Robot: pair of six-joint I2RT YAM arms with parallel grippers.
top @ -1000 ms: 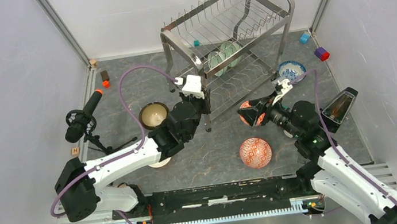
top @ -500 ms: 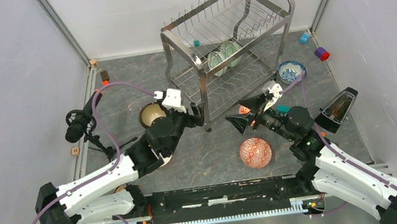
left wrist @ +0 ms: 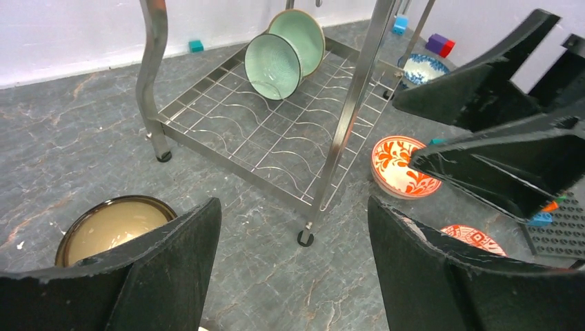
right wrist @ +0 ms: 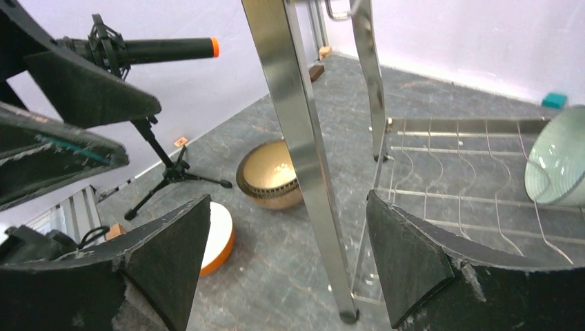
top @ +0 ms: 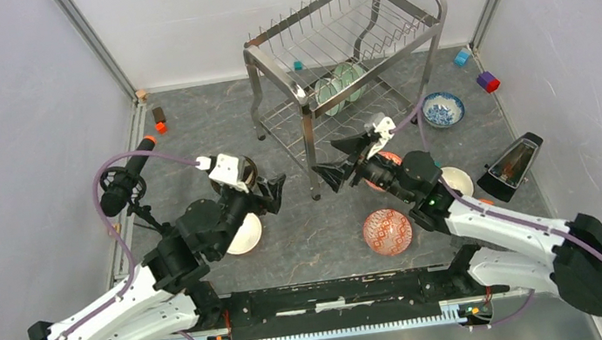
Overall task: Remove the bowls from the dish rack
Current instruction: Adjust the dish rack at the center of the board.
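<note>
Grey marbled tabletop [top: 314, 230], boxed in by pale wall panels, carries the dish rack [top: 307, 125] toward its far side. On the rack's lower tier two pale green bowls [top: 339, 86] stand on edge, one leaning against the other.

The other bowls sit on the table:
- The dark brown bowl [left wrist: 110, 224] is upright, its cream inside bare, just left of the rack's front leg.
- The blue-and-white bowl [top: 442, 109] is just right of the rack.
- The red-orange floral bowl [left wrist: 397, 162] is close in front of the rack, partly under the right arm.
- The red-orange lattice bowl [top: 387, 231] is farther in front.
- A white bowl [top: 457, 180] lies front-right of the rack.
- A white round dish with an orange side [top: 244, 234] lies front-left.

A microphone on a tripod [top: 127, 180] stands well left of the rack. A teal block [top: 298, 66] lies behind it, and a blue block [top: 462, 57] and purple and red blocks [top: 488, 82] lie to its right.

The left gripper [top: 274, 193] hangs left of the rack's front leg, jaws spread wide and holding nothing. The right gripper [top: 330, 162] faces it from just right of that leg, also spread and empty.

A second ago the right gripper was open above the floral bowl. That bowl still rests on the table, and the gripper has swung left toward the leg. The left gripper, then right beside the rack's front leg, has drawn back, uncovering the white dish. The brown bowl has not moved.
</note>
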